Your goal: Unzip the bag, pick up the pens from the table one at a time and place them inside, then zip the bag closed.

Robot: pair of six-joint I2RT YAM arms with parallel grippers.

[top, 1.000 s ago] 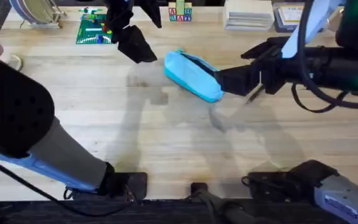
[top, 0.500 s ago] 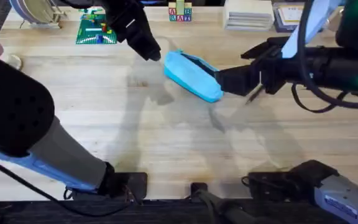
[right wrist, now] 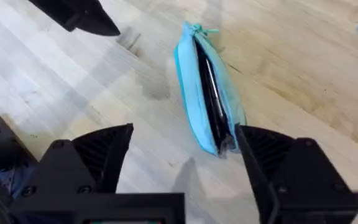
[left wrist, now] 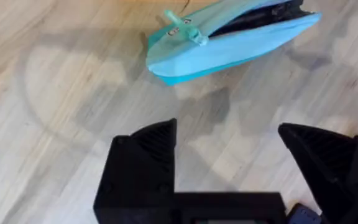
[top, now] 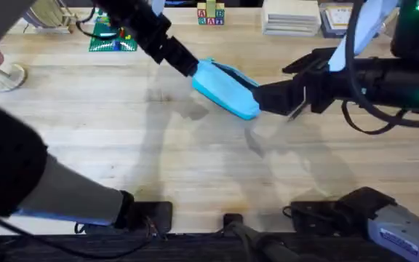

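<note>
Two arms are flanking the bag in the overhead view: we are seeing the left gripper upper center-left at its far end, the right gripper above its near end, fingers unclear there. Left wrist view: spread jaws, bag at frame top, teal pull on its left end. Right wrist view: jaws spread, bag center, zipper gaping. We are judging the pull could slip, the soft bag sliding unbraced.

We see the sky-blue bag lying aslant on the pale wooden table, its zipper open, with what may be pens inside.
</note>
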